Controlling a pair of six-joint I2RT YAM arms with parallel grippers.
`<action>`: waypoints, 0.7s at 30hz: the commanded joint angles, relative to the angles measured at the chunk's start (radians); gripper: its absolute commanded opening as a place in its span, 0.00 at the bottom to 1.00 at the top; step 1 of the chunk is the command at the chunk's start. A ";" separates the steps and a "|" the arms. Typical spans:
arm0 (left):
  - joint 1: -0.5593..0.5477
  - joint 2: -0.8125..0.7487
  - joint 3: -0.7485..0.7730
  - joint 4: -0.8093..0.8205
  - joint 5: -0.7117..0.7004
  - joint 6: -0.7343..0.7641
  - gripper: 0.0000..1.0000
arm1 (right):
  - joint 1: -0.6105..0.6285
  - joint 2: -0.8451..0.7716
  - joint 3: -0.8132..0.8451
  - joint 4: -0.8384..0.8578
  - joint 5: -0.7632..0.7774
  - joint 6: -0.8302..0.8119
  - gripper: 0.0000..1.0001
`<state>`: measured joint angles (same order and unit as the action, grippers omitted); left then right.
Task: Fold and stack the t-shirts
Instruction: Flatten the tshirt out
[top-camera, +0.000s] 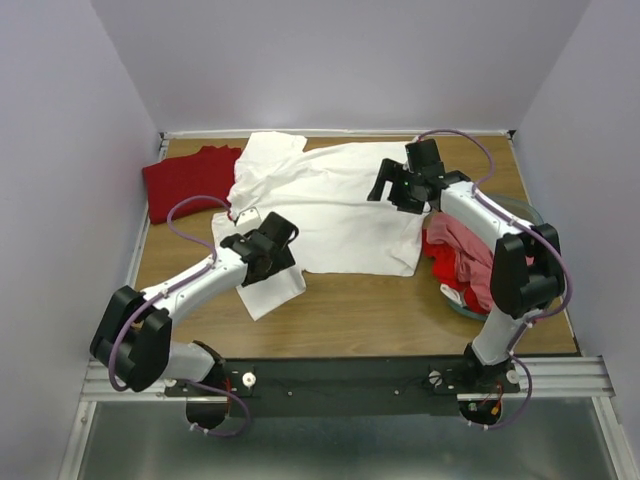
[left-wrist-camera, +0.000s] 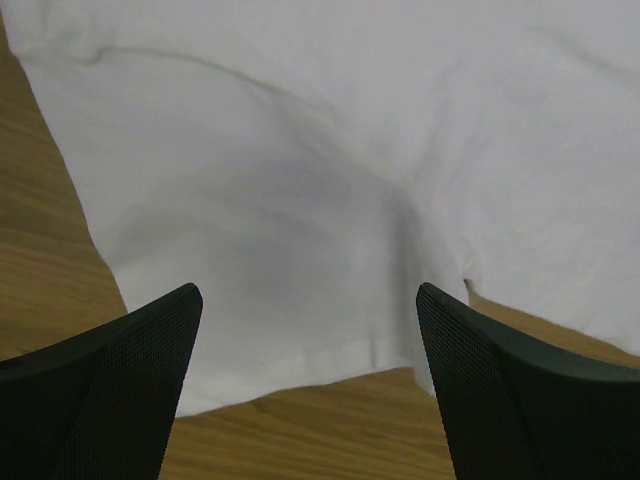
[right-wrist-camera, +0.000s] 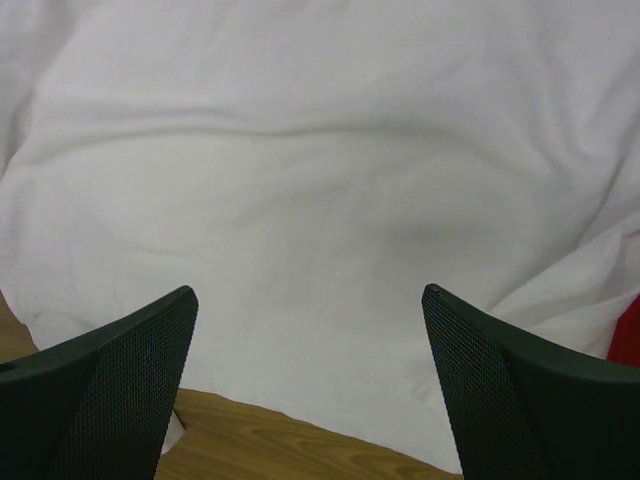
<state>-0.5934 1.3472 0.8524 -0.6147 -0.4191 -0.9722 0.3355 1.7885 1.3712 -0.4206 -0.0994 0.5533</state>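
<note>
A large white t-shirt (top-camera: 330, 205) lies spread, somewhat rumpled, across the middle of the wooden surface (top-camera: 380, 310). It reaches toward the far edge, and one sleeve sticks out at its near left corner. The left tool (left-wrist-camera: 308, 292) hangs over that near left part with its fingers spread wide and nothing between them. Under it I see the sleeve's hem and bare wood on either side. The right tool (right-wrist-camera: 310, 291) hangs over the far right part of the same shirt, also spread wide and holding nothing. Neither tool touches the cloth. A dark red t-shirt (top-camera: 190, 180) lies folded at the far left corner, right against the white one. At the right edge, pink and red t-shirts (top-camera: 460, 255) are heaped in a teal bin (top-camera: 530, 212), and the white shirt's right side meets that heap.
</note>
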 joint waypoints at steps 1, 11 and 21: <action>-0.028 -0.043 -0.029 -0.184 -0.046 -0.264 0.96 | -0.018 -0.069 -0.064 -0.026 -0.008 0.023 1.00; -0.045 -0.302 -0.237 -0.155 0.083 -0.545 0.88 | -0.024 -0.098 -0.096 -0.026 -0.005 0.020 1.00; -0.046 -0.143 -0.173 -0.211 0.101 -0.583 0.83 | -0.027 -0.086 -0.092 -0.026 -0.023 0.022 1.00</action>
<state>-0.6346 1.1614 0.6640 -0.7944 -0.3363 -1.4914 0.3122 1.7222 1.2861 -0.4305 -0.1020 0.5686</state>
